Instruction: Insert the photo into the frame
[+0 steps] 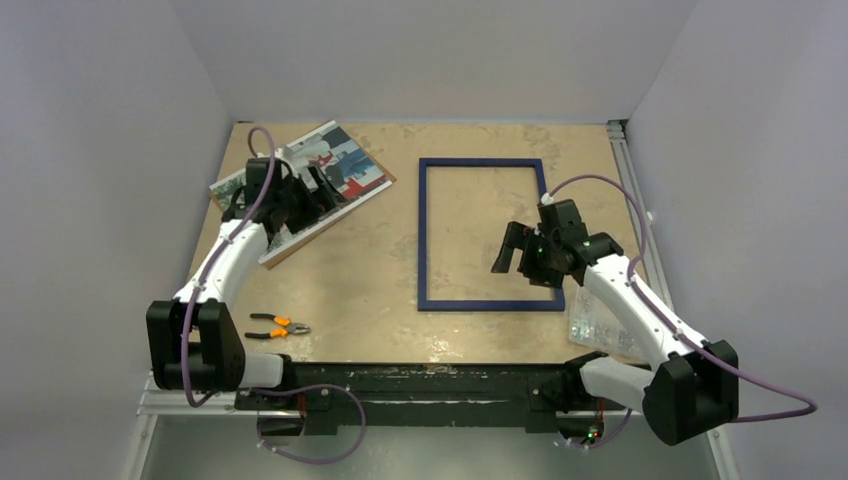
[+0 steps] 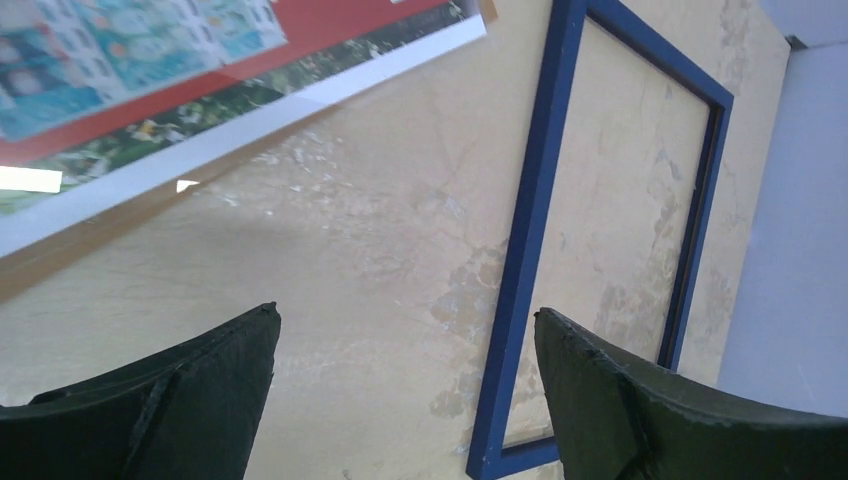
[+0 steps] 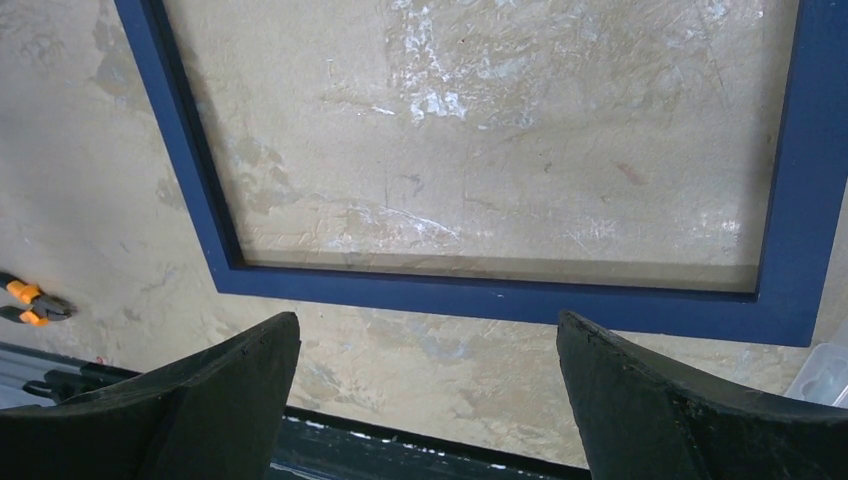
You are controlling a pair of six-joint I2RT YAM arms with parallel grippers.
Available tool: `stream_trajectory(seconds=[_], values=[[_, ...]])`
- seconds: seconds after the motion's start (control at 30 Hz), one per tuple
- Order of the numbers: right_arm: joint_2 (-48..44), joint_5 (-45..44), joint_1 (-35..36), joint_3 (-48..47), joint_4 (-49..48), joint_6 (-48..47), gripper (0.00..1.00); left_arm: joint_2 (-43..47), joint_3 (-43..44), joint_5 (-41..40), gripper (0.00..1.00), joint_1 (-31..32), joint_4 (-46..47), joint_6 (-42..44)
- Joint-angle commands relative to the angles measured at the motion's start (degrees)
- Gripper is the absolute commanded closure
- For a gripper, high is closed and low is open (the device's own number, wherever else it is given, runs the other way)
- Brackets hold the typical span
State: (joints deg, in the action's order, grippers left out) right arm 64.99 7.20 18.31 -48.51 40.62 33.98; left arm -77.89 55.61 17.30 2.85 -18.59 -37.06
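The photo (image 1: 340,165), a colour print in red, blue and white, lies tilted at the back left of the table. It also shows in the left wrist view (image 2: 150,60). The frame (image 1: 423,230), thin dark blue rails around an empty opening, lies flat at the table's middle. It shows in the left wrist view (image 2: 530,220) and the right wrist view (image 3: 500,295). My left gripper (image 1: 312,192) is open and empty above the photo's near part (image 2: 405,320). My right gripper (image 1: 520,255) is open and empty above the frame's near right part (image 3: 428,325).
A plain brown backing board (image 1: 283,253) lies under the photo, its edge showing (image 2: 100,235). Orange-handled pliers (image 1: 278,326) lie at the near left (image 3: 25,300). A clear plastic piece (image 1: 600,325) lies near the frame's right corner. A black rail (image 1: 420,375) runs along the near edge.
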Motion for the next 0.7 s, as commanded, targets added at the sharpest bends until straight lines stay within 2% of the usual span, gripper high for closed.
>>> stream_trajectory(seconds=[0.0, 0.23, 0.37, 0.67], values=[[1.3, 1.7, -0.2, -0.1, -2.6, -1.1, 0.01, -0.8, 8.2, -1.4, 0.06, -5.4, -9.3, 4.7], [3.6, 2.1, -0.3, -0.8, -3.5, -1.4, 0.01, -6.4, 17.2, -15.2, 0.06, -6.4, -21.0, 10.9], [4.8, 2.2, -0.2, -1.4, -3.7, -1.7, 0.01, -10.3, 20.0, -22.4, 0.06, -6.4, -24.7, 13.2], [6.7, 2.3, -0.2, -2.0, -3.6, -2.0, 0.01, -20.6, 24.6, -21.8, 0.07, -6.2, -28.2, 13.0]])
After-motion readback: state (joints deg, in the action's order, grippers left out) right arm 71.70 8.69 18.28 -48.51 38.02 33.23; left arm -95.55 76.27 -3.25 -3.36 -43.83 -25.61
